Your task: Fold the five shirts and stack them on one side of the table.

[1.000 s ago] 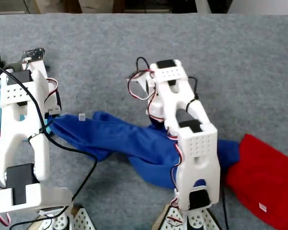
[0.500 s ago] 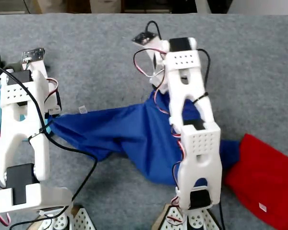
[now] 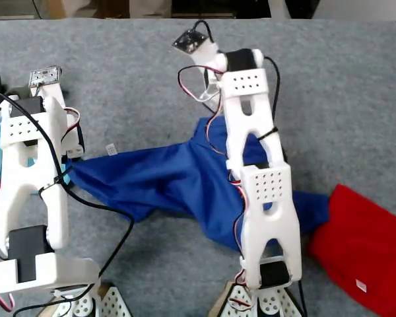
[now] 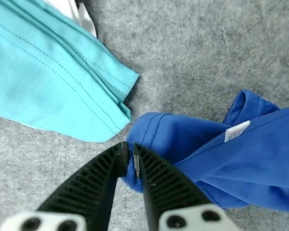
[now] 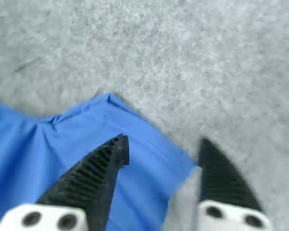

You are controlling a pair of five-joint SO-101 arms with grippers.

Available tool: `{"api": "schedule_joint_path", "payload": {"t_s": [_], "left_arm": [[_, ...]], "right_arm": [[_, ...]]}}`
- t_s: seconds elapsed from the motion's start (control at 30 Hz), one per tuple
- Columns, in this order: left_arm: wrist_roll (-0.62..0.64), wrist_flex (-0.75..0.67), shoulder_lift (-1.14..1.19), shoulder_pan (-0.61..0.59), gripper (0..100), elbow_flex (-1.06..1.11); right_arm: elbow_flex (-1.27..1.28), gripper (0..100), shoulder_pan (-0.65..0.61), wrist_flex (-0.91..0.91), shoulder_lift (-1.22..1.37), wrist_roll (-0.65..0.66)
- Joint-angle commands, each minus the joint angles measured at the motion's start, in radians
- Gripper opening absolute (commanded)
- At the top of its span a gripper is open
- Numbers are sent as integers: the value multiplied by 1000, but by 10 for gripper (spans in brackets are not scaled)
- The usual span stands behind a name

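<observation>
Blue shirt (image 3: 152,181) lies mid-table, long axis left–right between arms. Left gripper (image 4: 130,159) clamped on shirt's left end. Right gripper (image 5: 162,144) jaws apart, straddling far hem corner; nearer arm for that corner.

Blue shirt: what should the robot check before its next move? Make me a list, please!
1. The left gripper pinches the blue shirt at its edge: ok, it is shut on it.
2. The right gripper has a hold too: not ok, it is open over the shirt's far edge.
3. The shirt lies flat: not ok, it is bunched and creased.
4. The teal shirt is apart from it: ok, but its corner lies very close.
5. There is bare table beyond the right gripper for spreading: ok.
</observation>
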Motion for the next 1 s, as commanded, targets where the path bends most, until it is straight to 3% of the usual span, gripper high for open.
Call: {"api": "schedule_joint_path", "payload": {"t_s": [0.0, 0.23, 0.57, 0.97], "left_arm": [[2, 9, -27, 11, 19, -18], [2, 9, -27, 11, 19, -11], [3, 11, -27, 12, 19, -11], [3, 35, -27, 12, 19, -18]], "right_arm": [[-151, 267, 64, 71, -10, 8], [-108, 162, 193, 35, 73, 8], [-186, 163, 176, 2, 280, -26], [-260, 163, 191, -12, 306, -26]]}}
